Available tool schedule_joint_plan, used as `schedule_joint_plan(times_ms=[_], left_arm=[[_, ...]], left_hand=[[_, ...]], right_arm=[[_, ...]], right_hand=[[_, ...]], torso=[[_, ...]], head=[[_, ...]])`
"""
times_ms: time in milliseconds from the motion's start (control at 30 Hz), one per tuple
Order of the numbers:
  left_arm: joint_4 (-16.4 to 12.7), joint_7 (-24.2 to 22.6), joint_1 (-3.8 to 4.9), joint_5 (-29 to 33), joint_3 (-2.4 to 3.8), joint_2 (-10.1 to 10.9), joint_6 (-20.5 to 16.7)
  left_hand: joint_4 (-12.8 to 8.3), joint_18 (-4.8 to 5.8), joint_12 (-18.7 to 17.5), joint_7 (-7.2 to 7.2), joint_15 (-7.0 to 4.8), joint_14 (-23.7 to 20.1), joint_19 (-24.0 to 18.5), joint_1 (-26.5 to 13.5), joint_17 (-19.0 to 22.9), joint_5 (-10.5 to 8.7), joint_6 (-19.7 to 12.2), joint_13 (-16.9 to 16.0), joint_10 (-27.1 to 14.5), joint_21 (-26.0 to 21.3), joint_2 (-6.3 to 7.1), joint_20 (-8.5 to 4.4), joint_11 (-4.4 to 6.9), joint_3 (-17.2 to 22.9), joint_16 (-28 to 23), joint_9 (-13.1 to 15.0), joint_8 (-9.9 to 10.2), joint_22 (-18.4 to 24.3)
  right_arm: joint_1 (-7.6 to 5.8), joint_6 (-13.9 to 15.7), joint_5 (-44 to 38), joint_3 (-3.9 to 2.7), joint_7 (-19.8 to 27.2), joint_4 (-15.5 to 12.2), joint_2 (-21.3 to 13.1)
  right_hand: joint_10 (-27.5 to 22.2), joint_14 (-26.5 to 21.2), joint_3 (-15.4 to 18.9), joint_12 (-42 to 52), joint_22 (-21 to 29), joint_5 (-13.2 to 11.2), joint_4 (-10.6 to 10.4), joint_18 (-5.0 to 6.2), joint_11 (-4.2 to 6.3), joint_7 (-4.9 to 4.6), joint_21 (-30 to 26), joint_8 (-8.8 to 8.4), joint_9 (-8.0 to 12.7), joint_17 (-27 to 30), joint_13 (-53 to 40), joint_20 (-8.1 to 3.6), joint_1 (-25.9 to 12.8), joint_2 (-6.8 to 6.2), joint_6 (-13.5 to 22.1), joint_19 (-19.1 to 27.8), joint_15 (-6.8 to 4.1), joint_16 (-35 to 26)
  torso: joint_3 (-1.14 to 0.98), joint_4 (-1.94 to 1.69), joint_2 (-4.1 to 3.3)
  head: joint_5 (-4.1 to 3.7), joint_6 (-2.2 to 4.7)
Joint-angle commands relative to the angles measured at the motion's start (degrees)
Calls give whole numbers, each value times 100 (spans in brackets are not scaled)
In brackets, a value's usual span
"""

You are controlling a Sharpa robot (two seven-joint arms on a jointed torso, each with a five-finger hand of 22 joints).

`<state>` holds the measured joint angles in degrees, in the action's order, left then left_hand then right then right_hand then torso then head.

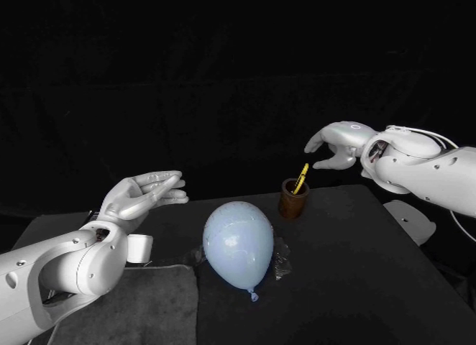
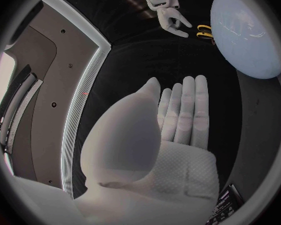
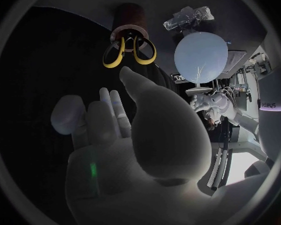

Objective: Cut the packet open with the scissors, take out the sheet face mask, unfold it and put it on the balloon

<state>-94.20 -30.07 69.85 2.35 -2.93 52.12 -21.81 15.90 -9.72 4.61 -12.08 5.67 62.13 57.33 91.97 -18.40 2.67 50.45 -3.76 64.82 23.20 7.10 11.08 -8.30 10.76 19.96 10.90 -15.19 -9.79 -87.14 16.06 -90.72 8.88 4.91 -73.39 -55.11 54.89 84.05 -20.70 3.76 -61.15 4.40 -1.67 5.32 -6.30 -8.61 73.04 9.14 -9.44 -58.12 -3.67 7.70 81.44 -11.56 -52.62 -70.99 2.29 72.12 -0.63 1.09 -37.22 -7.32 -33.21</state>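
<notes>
On your left, the left hand is raised above the near left part of the tabletop. Its fingers are stretched out straight and lie side by side, with the thumb close along them, and they hold nothing. Below this arm a grey mat covers the near left corner of the tabletop.

The pale blue balloon lies in the middle of the tabletop, lower than the left fingers and off to their side, well apart from them. Its knot points toward the robot. Some clear crinkled plastic sits against the balloon on the side away from the left fingers. You cannot tell from these views if this is the packet.

Behind the balloon stands a brown cup. The scissors stand in it with their yellow handles up.

The right hand hangs over the cup. Its fingers are loosely bent downward and a little spread, and they hold nothing. The yellow handles are just below the fingertips and do not touch them. In the right wrist view the two handle loops are just ahead of the thumb tip, and the balloon lies to the side of the cup.
</notes>
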Motion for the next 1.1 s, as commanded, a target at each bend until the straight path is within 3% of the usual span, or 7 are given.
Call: schedule_joint_plan(times_ms=[33, 200, 400, 833, 1100], left_arm=[[-13, -32, 20, 29, 7, -2, 96], [-18, -27, 36, 42, 8, -2, 100], [-32, -20, 55, 46, 8, 12, 106], [-37, 17, 90, 48, 7, 34, 104], [-44, 97, 110, 48, 7, 42, 74]], left_hand=[[31, -49, -31, -34, -12, -41, -41, -24, -9, 16, 15, -8, 8, 22, 36, -6, -43, 2, 28, -7, 29, -7], [31, -49, -31, -34, -12, -41, -41, -24, -9, 16, 15, -8, 8, 22, 36, -6, -43, 2, 28, -7, 29, -7], [40, -50, -32, -36, -11, -44, -43, -34, -20, 16, 18, -9, 11, 25, 33, -4, -43, 0, 38, -8, 30, -8], [43, -51, -32, -36, -11, -46, -44, -39, -27, 15, 21, -10, 15, 27, 33, -3, -43, -2, 43, -8, 30, -9], [45, -51, -32, -37, -11, -47, -45, -40, -32, 15, 23, -11, 17, 29, 31, -2, -43, -2, 47, -8, 30, -9]], right_arm=[[0, 1, -735, 5, -182, 3, 62], [19, -39, -802, 19, -162, 56, 153], [65, -73, -911, 28, -164, 171, 251], [108, -218, -1135, 38, -234, 346, 352], [143, -217, -1147, 41, -201, 442, 453]], right_hand=[[-176, 7, 175, -25, 51, -43, -139, 80, 40, 36, -63, -46, 9, 29, 10, -33, 174, 15, -9, 46, -51, -25], [-219, 31, 213, -20, 37, -44, -230, 79, 76, 54, -76, -66, 11, -27, 7, -57, 295, 48, -22, 26, -80, 16], [-218, 48, 138, -11, -20, -90, -272, 69, 107, 79, -56, -84, 13, -59, 4, -87, 425, 73, -41, -26, -111, 46], [37, 69, -287, 18, -158, -122, -308, 49, 188, 163, -10, -111, 10, -101, -5, -155, 518, -3, -144, -114, -179, 96], [174, 73, -542, 14, -215, -138, -340, 44, 245, 233, -2, -92, -7, -99, -4, -195, 440, -34, -253, -135, -228, 106]], torso=[[-2, 9, -21], [-1, -6, -43], [-16, -15, -81], [-33, -10, -150], [-29, -16, -171]], head=[[10, 18], [-4, 3], [-20, 31], [-25, 44], [-41, 76]])
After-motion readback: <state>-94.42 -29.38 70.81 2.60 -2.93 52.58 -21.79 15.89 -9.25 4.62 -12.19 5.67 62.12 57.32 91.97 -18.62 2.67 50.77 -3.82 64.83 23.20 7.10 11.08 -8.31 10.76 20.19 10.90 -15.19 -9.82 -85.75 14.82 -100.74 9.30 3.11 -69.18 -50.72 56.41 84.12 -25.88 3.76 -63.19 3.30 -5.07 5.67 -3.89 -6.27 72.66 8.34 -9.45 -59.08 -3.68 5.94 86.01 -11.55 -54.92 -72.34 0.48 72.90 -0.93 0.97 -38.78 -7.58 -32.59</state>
